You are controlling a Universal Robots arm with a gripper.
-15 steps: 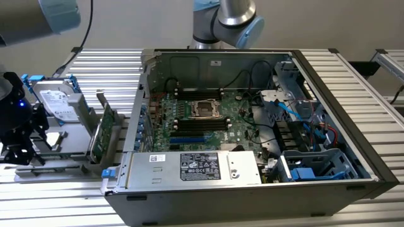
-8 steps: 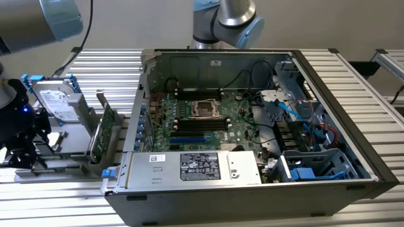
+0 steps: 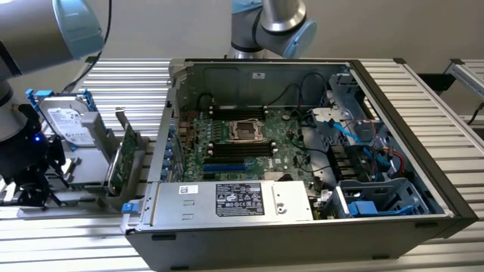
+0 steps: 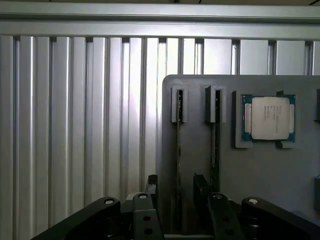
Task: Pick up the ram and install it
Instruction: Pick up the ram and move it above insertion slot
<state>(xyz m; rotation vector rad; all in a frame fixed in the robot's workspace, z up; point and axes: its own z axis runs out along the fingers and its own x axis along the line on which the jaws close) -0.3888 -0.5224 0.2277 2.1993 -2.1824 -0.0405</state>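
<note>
The ram (image 4: 179,165) stands on its long edge in a slot of a grey holder (image 4: 260,175), so the wrist view meets it edge-on, as a thin dark line. Its long axis runs from a grey clip (image 4: 179,105) at one end straight toward the gripper (image 4: 176,196). In the exterior view it is a thin strip low at the holder's near edge. It lies along the left-right direction, on the exterior view's left of the open computer case (image 3: 302,226).

The fingers of the gripper are apart and they hold nothing. In the wrist view the line of the ram passes between them. Whether they are at the height of the stick, I cannot tell.

A second stick (image 4: 216,150) stands parallel just beside the ram, in its own slot. Beyond it a processor chip (image 4: 270,118) lies flat in a recess of the same holder. A hard drive (image 3: 64,122) with a blue frame stands toward the exterior view's far side. Inside the case the motherboard (image 3: 198,141) shows dark memory slots (image 3: 240,150) near its socket. All of this rests on a table of aluminium slats (image 4: 75,125).
</note>
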